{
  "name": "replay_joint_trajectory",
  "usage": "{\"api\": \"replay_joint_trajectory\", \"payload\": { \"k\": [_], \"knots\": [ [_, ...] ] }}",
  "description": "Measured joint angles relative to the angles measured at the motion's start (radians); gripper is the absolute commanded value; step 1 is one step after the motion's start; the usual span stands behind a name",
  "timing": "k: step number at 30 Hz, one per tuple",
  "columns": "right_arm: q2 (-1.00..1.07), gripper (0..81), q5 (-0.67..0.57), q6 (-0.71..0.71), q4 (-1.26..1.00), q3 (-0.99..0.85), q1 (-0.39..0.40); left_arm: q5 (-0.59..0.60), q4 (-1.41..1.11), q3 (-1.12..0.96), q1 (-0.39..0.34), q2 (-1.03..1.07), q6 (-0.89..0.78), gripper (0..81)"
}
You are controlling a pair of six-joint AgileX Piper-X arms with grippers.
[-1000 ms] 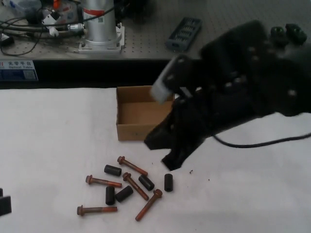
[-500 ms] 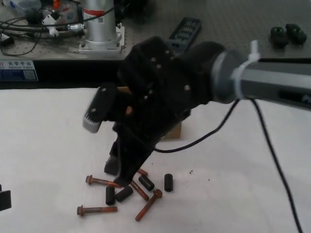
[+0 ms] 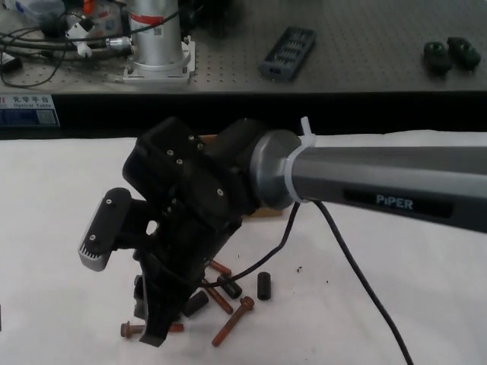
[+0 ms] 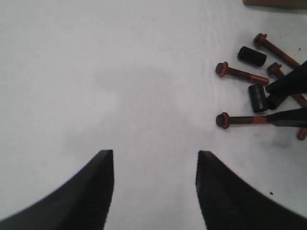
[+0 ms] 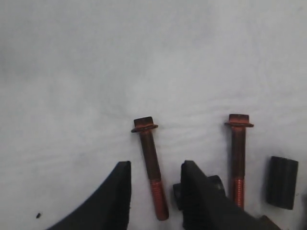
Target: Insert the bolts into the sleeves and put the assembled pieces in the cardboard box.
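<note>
Left claw (image 4: pixel 154 157) is released: fingers spread, nothing between them, hanging over bare white cloth (image 4: pixel 96 72). The pile of parts sits well apart from it, off toward the right arm's side. A corner of the cardboard box (image 4: pixel 276 2) is just past the pile, on the side away from this claw.

Right claw (image 5: pixel 157 168) is also released, with the fingers apart and the tips down close to the cloth at the near-left edge of the pile. Its fingers straddle the threaded shank of the first bolt (image 5: pixel 149 165), whose head pokes out ahead of the tips. Cannot tell if either pad touches it.

Just outside one finger, the second bolt (image 5: pixel 237 158) lies parallel to the first, head pointing the same way. The end sleeve (image 5: pixel 282 183) is just beyond that bolt, apart from it. A dark sleeve-like piece (image 5: pixel 217 184) is tucked against that same finger, mostly hidden.

In the high view, right of the claw tips:
- the slanted bolt (image 3: pixel 232 319) lies loose on the cloth.
- the middle sleeve (image 3: pixel 228 287) is just behind it.
- the outer sleeve (image 3: pixel 264 285) is farthest from the claw, on its own.

All the bolts and sleeves that show lie loose on the cloth.
</note>
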Motion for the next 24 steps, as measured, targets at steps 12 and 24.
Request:
{"api": "replay_joint_trajectory", "payload": {
  "k": [12,24],
  "knots": [
    [0.062,31.6,0.017,0.044,0.002,-0.015,0.018,-0.003,0.051,-0.051,0.000,-0.004,0.000,31.2],
    [0.164,31.6,0.018,0.070,0.001,-0.126,0.038,0.032,0.079,-0.051,0.000,-0.004,0.000,31.2]
  ]
}}
